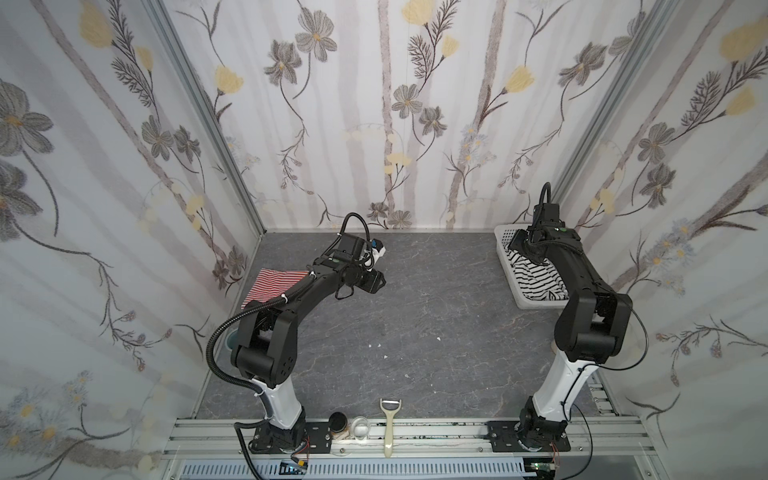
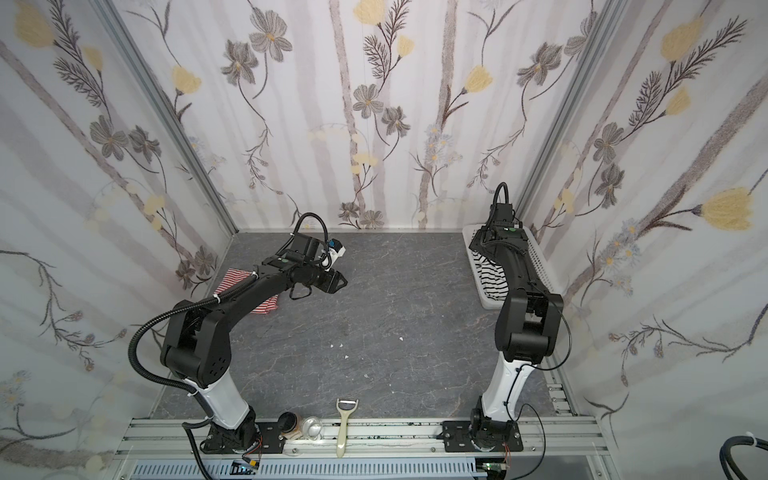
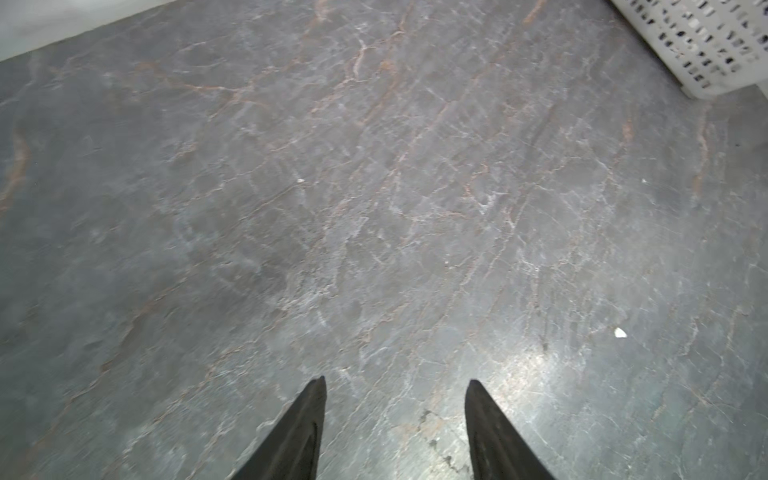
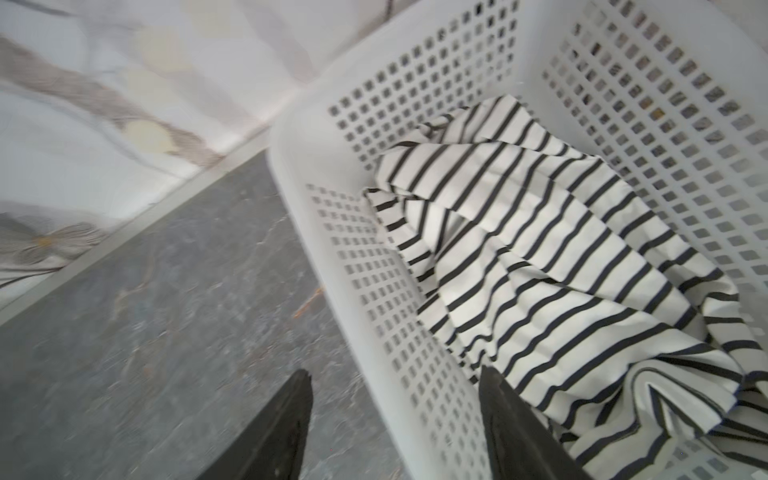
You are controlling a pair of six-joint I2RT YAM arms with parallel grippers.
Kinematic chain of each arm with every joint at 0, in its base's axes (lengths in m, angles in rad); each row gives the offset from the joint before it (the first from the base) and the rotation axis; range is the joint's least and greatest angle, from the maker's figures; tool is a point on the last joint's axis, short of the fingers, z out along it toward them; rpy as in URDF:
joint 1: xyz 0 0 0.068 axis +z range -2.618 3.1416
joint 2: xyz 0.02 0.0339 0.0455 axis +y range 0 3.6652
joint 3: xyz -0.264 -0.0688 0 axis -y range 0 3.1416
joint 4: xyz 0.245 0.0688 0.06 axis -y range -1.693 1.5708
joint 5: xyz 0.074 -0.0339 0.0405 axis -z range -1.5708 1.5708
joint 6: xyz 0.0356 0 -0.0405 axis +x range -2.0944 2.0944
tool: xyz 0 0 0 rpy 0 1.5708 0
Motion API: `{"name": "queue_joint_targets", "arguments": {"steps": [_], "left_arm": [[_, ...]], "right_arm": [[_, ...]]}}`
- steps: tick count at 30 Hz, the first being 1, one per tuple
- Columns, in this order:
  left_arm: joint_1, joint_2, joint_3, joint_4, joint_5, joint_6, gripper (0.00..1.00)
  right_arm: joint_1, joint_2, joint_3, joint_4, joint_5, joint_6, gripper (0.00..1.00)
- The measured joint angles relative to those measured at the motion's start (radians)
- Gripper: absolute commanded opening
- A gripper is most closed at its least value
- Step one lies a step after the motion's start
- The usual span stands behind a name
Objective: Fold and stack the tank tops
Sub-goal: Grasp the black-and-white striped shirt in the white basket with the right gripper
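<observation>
The grey table point(image 1: 415, 332) carries the white basket point(image 4: 374, 257) at its far right corner; the black-striped tank top point(image 4: 540, 249) lies crumpled inside, just ahead of my right gripper point(image 4: 395, 370), whose 2 fingers stand spread, 1 on each side of the basket wall (nothing pinched). The red-striped tank top point(image 1: 270, 282) lies at the left, partly under my left arm, behind my left gripper point(image 3: 397, 381), spread over bare table

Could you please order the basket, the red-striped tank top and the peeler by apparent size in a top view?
White basket
Red-and-white tank top, partly behind the left arm
Peeler, smallest though nearest the camera
</observation>
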State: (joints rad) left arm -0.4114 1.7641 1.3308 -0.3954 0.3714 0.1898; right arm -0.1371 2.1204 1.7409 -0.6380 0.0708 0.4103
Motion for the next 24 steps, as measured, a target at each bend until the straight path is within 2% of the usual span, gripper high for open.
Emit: {"name": "queue_joint_targets", "arguments": {"steps": [4, 7, 12, 18, 24], "left_arm": [[-0.015, -0.007, -0.045, 0.029, 0.016, 0.001, 0.56], [-0.017, -0.008, -0.081, 0.032, 0.023, 0.001, 0.56], [-0.018, -0.013, -0.103, 0.048, 0.029, 0.001, 0.56], [-0.018, -0.020, -0.108, 0.063, 0.032, 0.001, 0.56], [-0.018, -0.028, -0.121, 0.070, 0.030, 0.001, 0.56]], "right_arm": [[-0.074, 0.096, 0.048, -0.043, 0.010, 0.006, 0.65], [-0.105, 0.160, 0.101, -0.045, -0.028, 0.027, 0.65], [-0.110, 0.248, 0.212, -0.077, -0.067, 0.078, 0.65], [-0.111, 0.362, 0.390, -0.120, -0.053, 0.123, 0.64], [-0.111, 0.443, 0.467, -0.163, -0.062, 0.139, 0.64]]}}
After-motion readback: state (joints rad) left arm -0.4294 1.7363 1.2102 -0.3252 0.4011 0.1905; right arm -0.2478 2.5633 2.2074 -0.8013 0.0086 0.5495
